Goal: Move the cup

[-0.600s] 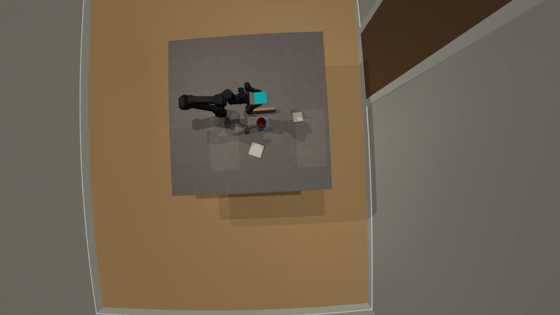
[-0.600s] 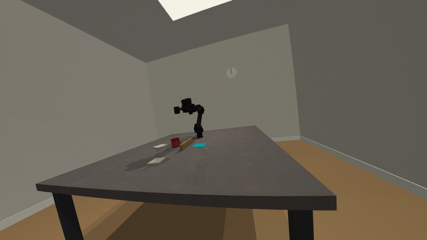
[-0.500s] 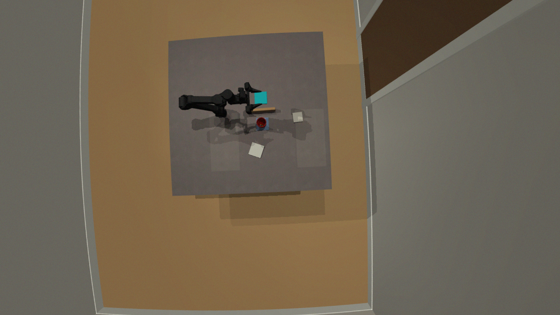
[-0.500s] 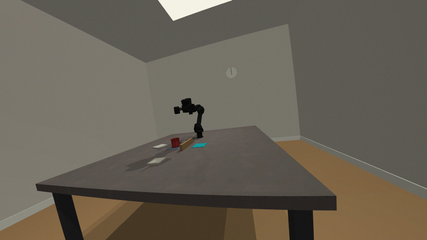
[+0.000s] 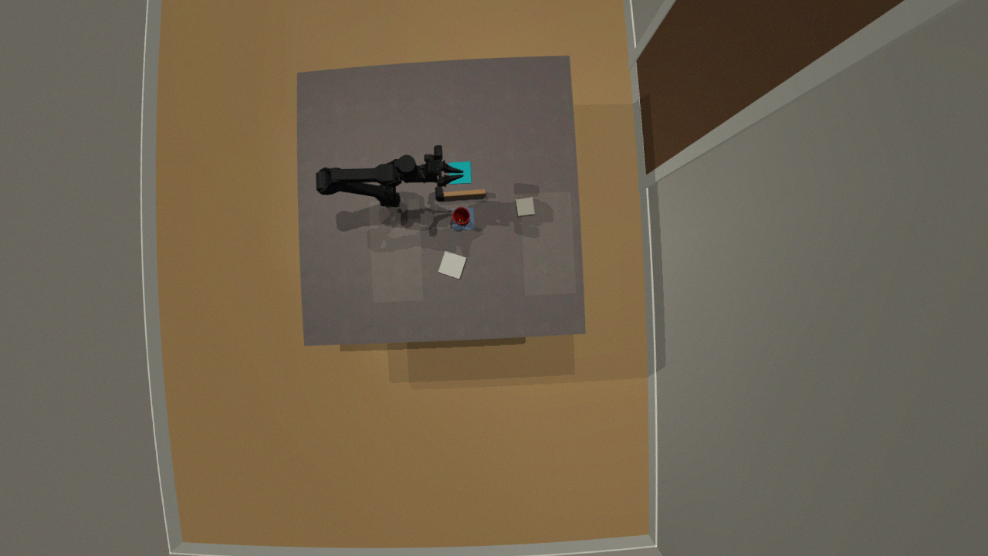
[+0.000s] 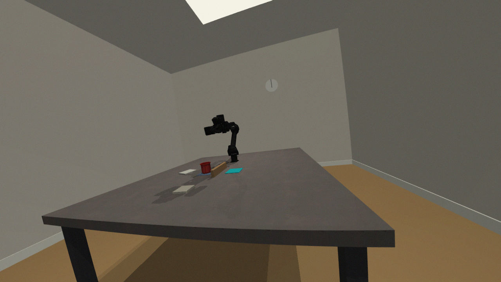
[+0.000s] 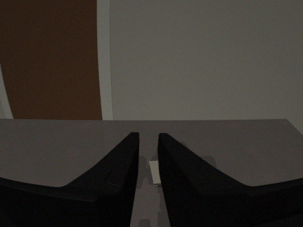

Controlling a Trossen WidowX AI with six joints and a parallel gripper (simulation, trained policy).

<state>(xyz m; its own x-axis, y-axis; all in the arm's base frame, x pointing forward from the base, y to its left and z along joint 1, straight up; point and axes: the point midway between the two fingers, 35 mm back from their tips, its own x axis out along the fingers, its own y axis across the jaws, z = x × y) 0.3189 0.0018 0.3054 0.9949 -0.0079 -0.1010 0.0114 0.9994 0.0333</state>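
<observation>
1. My gripper (image 5: 463,171) (image 7: 148,140): fingers nearly together, a narrow gap between the tips, nothing in it. Carried high over the table, pointing outward; height like this would suit passing over things without a knock.
2. Below me, seen from above, the cyan pad (image 5: 465,172) (image 6: 233,170), lying flat. No cup on it.
3. Beside it the wooden bar (image 5: 464,193) (image 6: 218,169), on edge between the two pads. My reading: a barrier, there to force a lift rather than a slide.
4. Past the bar, the red cup (image 5: 461,215) (image 6: 205,167), upright on the blue pad (image 5: 470,225) (image 6: 202,174). Upright keeps marbles in; I cannot make them out for certain.
5. Farther off, two pale tiles, one (image 5: 452,264) (image 6: 186,171) to the cup's side, the other (image 5: 525,206) (image 6: 183,189) farther out. Probably no part of my job.

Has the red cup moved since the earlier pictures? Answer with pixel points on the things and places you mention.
No. The red cup (image 5: 461,215) (image 6: 205,167) still stands on the blue pad (image 5: 471,225) (image 6: 204,174), beside the wooden bar (image 5: 465,193) (image 6: 218,169).
</observation>
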